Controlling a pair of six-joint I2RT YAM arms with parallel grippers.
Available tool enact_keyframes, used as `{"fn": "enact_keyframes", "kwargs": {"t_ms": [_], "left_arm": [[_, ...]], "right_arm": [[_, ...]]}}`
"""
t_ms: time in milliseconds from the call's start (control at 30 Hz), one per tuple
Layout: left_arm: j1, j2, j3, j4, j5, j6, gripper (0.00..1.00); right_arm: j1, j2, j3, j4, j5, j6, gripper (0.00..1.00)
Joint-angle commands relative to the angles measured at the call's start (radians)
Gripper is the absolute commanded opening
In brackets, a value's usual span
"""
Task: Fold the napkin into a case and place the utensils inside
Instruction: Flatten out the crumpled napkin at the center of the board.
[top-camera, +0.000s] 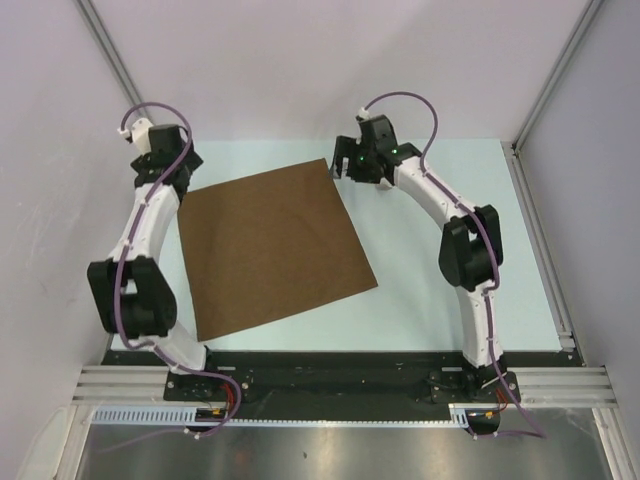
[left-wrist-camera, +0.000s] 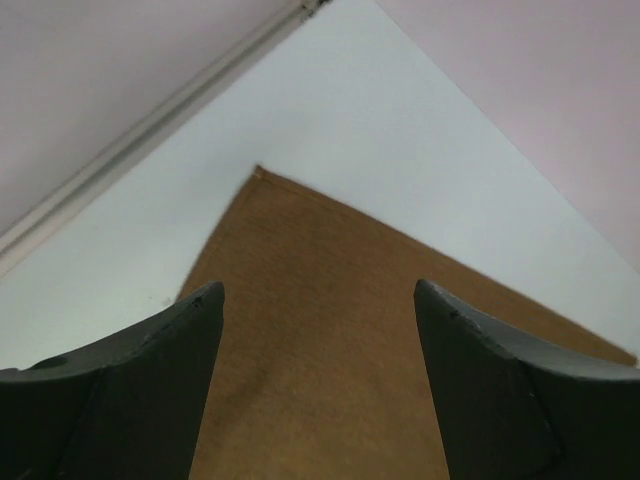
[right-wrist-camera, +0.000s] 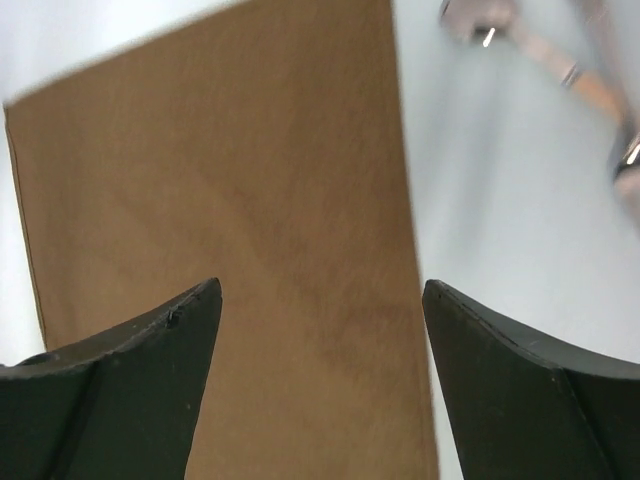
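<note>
The brown napkin (top-camera: 275, 245) lies spread flat on the pale table (top-camera: 415, 300), turned at an angle, as a single unfolded layer. My left gripper (top-camera: 188, 163) hovers at its far left corner, and in the left wrist view the left gripper (left-wrist-camera: 318, 290) is open, with the napkin (left-wrist-camera: 310, 250) and its corner below the dark fingers (left-wrist-camera: 180, 340). My right gripper (top-camera: 343, 163) sits at the napkin's far right corner. The right gripper (right-wrist-camera: 320, 285) is open above the napkin (right-wrist-camera: 250, 150), holding nothing. The utensils show blurred at the top right of the right wrist view, and no case shows.
Pale walls enclose the table on three sides. A metal rail (top-camera: 540, 240) runs along the right edge and another along the far left wall (left-wrist-camera: 150, 130). The blurred shiny shapes (right-wrist-camera: 590, 90) beyond the napkin in the right wrist view are the metal utensils.
</note>
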Motion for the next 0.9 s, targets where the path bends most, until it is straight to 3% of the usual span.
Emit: {"fn": "enact_keyframes", "kwargs": {"t_ms": [0,100,300,467,533,600,867], "left_arm": [[-0.004,-0.152,-0.189,-0.034,0.237,-0.062,0.79],[-0.004,-0.255,-0.338,-0.098,0.305,-0.107,0.79],[-0.004,-0.392,-0.513,-0.394,0.227,-0.221,0.79],[-0.005,-0.577,-0.694,-0.399,0.212,-0.282,0.77],[-0.005,-0.596,-0.738,-0.362,0.244,-0.29,0.74],[-0.008,-0.573,-0.743,-0.359,0.259,-0.303,0.73],[-0.022,-0.506,-0.726,-0.396,0.249,-0.322,0.75]], "right_arm": [[0.071,-0.148,-0.191,-0.032,0.085,-0.011,0.85],[0.108,-0.218,-0.331,-0.049,0.134,0.029,0.79],[0.167,-0.399,-0.655,-0.14,0.354,0.187,0.78],[0.198,-0.512,-0.845,-0.188,0.475,0.314,0.72],[0.204,-0.546,-0.917,-0.15,0.472,0.34,0.63],[0.203,-0.551,-0.944,-0.109,0.455,0.363,0.52],[0.272,-0.519,-0.938,-0.104,0.461,0.428,0.55]]}}
